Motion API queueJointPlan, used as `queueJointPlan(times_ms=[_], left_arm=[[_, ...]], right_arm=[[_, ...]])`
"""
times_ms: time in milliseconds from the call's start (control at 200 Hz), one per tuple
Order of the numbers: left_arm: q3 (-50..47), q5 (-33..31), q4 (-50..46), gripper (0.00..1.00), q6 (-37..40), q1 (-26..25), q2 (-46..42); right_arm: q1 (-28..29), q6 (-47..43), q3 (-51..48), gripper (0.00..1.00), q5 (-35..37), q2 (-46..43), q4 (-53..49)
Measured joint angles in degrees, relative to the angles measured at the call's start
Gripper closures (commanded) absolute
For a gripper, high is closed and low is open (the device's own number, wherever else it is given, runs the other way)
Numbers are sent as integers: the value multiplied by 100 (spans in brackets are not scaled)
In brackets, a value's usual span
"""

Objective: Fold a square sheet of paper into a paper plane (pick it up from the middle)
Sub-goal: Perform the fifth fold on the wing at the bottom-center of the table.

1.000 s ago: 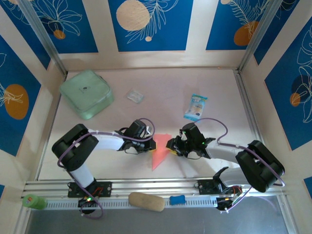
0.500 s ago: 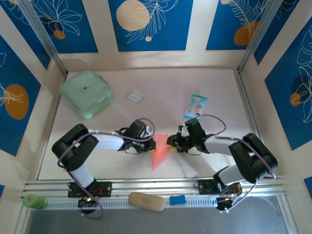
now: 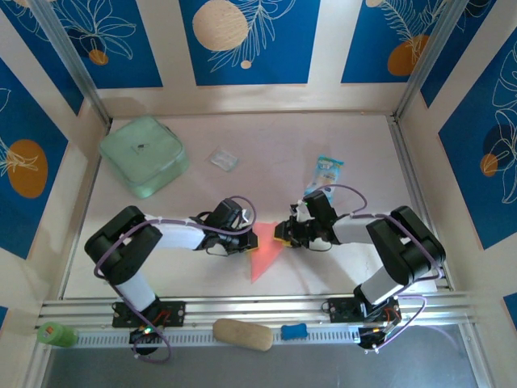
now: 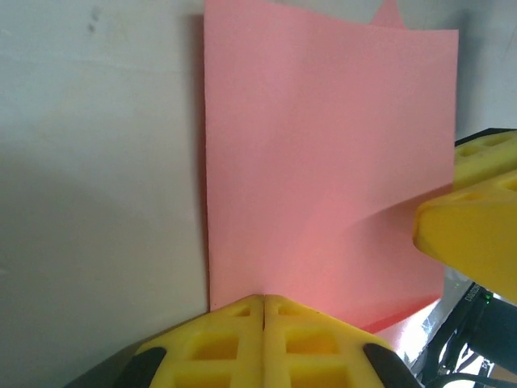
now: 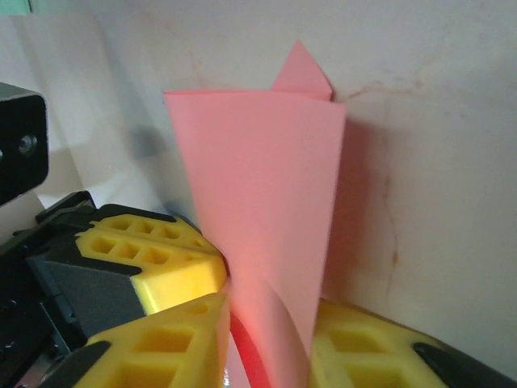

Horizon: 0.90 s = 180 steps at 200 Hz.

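Salmon-pink paper [image 3: 265, 252], folded to a point, sits between my two claws. The left claw [image 3: 252, 239] is closed on its left edge and the right claw [image 3: 280, 234] is still closing on its right. Beyond the right claw lies a blue-and-white packet [image 3: 324, 177], print too small to read. Bare desk [image 3: 266, 145] stretches behind both.

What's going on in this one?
Two arms are folding a pink paper near the middle of the table. The left gripper is shut on one edge of the paper. The right gripper has its fingers on either side of the opposite, curled-up edge; whether it has clamped is unclear. The paper is partly folded into a tapered shape, not a finished plane.
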Motion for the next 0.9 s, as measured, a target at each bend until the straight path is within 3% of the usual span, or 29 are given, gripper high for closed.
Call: queueJointPlan(times_ms=[230, 390, 655, 900], left_arm=[[-15, -11, -190, 87, 17, 0, -186], [-13, -98, -476, 75, 181, 0, -739], [-9, -396, -765, 75, 654, -37, -1464], [210, -1224, -1414, 55, 1606, -1003, -1744]], right_arm=[[-37, -133, 107, 94, -125, 170, -35], [-9, 4, 105, 97, -28, 111, -111], [144, 1172, -136, 98, 870, -754, -393], [422, 2312, -463, 100, 1856, -1469, -841]])
